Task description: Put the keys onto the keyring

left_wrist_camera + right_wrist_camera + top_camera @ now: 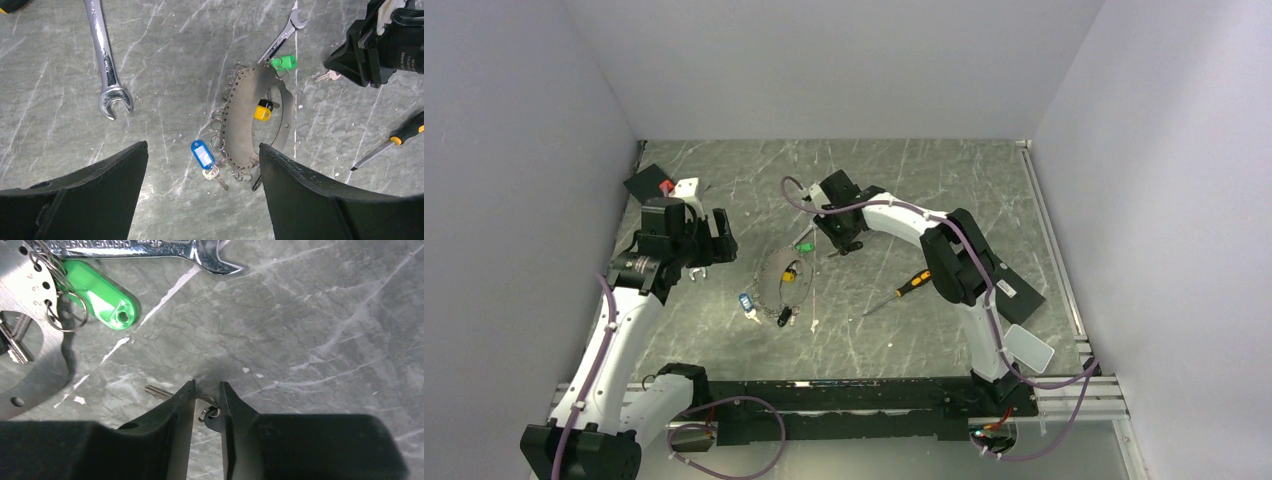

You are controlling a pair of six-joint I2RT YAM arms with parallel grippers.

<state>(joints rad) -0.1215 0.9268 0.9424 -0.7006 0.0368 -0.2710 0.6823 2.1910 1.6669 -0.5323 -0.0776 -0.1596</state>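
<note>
The right hand [206, 390] is grasping a silver key [204, 407] with a black tag that is lying flat on the desk [325, 340]. The keyring [40, 355] is lying to its left and nearer the robot. The key is probably light, stiff and slippery, so pinching across its head is looking safest. The left hand [202, 146] is hanging open to the left of the keyring.

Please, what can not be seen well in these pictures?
Right wrist view: the key is mostly hidden by the right hand; grip unclear.
Left wrist view: the keyring has its lower end behind a finger of the left hand.
Top view: the keys are too small.
</note>
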